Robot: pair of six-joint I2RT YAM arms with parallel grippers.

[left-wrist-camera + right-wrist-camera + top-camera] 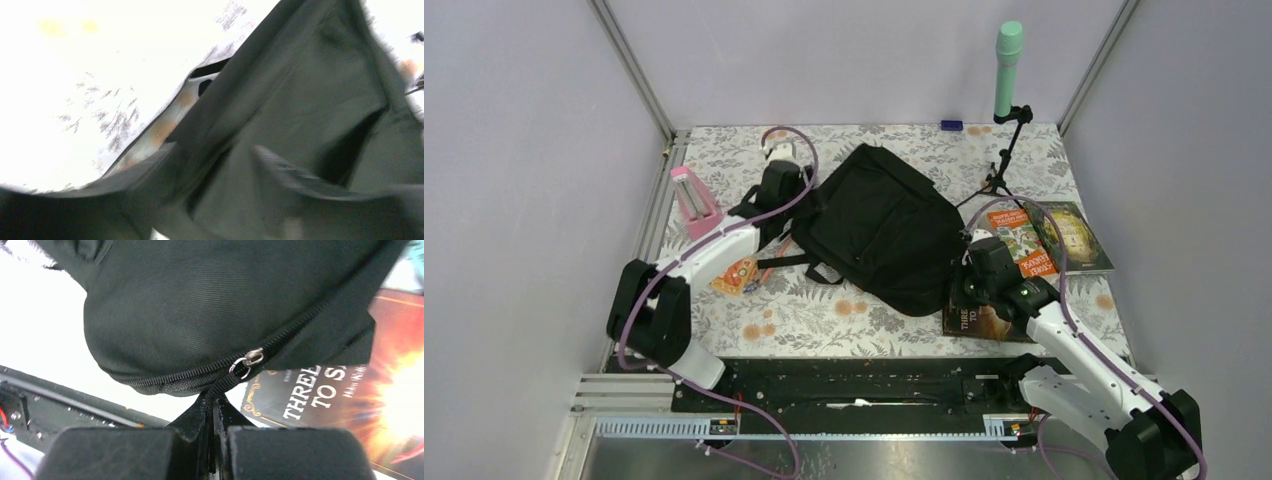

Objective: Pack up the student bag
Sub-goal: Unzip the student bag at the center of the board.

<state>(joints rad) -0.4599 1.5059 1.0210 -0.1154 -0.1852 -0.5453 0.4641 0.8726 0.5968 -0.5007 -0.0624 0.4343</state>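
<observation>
The student bag (879, 230) is a large black backpack lying flat mid-table, its straps trailing left. My right gripper (972, 276) is at the bag's near right edge. In the right wrist view it (214, 406) is shut on the black zipper pull tab (222, 387), just below the silver slider (248, 360) of the bag's zip. My left gripper (782, 188) is at the bag's far left corner by the straps. The left wrist view is blurred: its fingers (285, 167) stand apart, with black bag fabric (300, 90) close behind them.
A dark book (325, 390) lies under the bag's right edge, with two more books (1074, 235) beyond it. A pink object (692, 200) and an orange packet (736, 275) lie at the left. A mint cylinder on a stand (1008, 60) is at the back right.
</observation>
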